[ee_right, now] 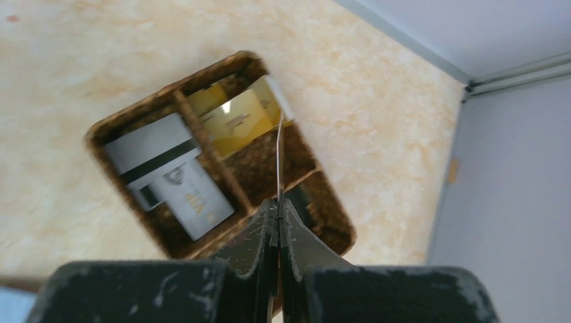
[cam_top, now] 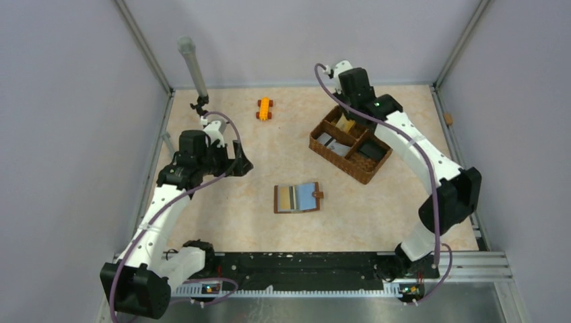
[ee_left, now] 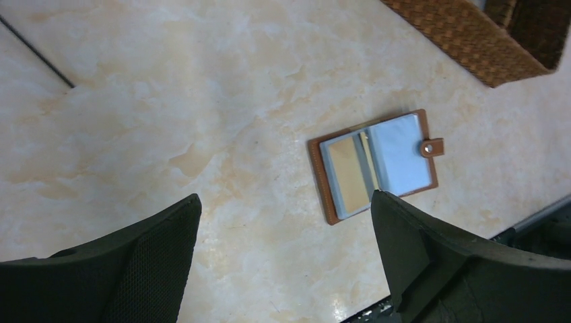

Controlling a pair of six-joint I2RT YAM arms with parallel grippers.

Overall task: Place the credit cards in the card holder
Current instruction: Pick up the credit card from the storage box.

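Right gripper (ee_right: pixel 278 205) pinches a card (ee_right: pixel 279 161) edge-on above the basket (ee_right: pixel 168 91); left gripper (ee_left: pixel 284 198), fingers wide apart, hangs well left of it.

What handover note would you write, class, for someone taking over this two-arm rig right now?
Left claw: open, empty, above the marbled table.
Right claw: shut on a thin card seen edge-on, colour unclear, over the brown woven basket.
Brown leather card holder lies open on the table, holding one pocketed gold card.
To do: pocket the held card, then the loose gold card and silver-grey cards in the basket.
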